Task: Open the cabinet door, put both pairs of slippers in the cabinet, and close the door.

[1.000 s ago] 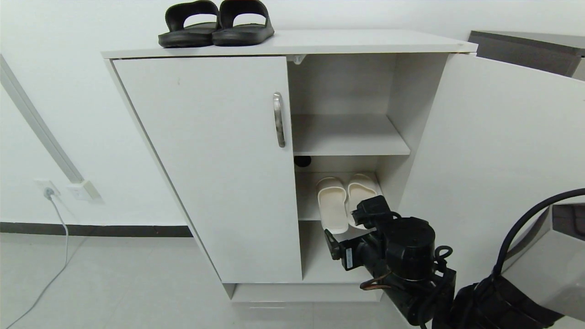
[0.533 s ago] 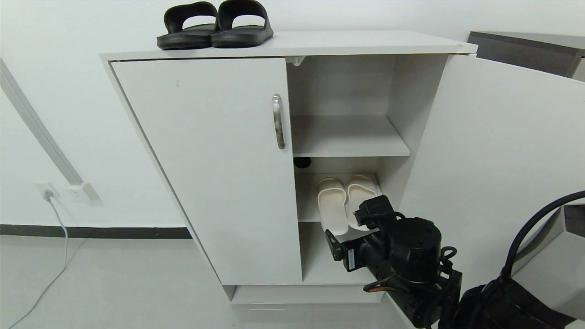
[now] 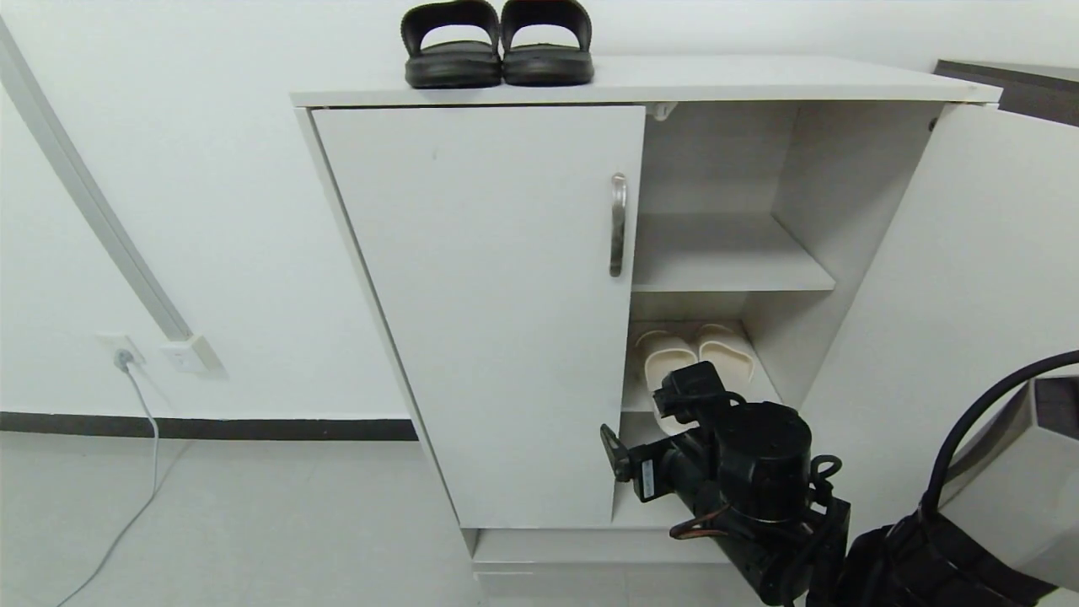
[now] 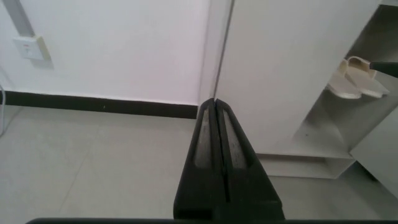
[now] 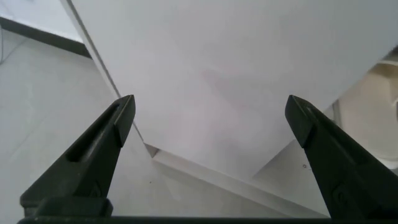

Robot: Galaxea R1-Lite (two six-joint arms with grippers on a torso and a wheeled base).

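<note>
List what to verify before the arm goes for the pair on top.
1. Is the right door of the cabinet open? It is swung wide: ok.
2. Are the cream slippers stowed? They sit inside on a shelf: ok.
3. Are the black slippers stowed? They stand side by side on the cabinet's top, not yet in: not ok.
4. Is the right gripper ready to grasp? It is open with nothing between the fingers: ok.
5. Is the left gripper free? It is shut and holds nothing: ok.
6. Can the low right arm reach the top? Cannot tell.
</note>
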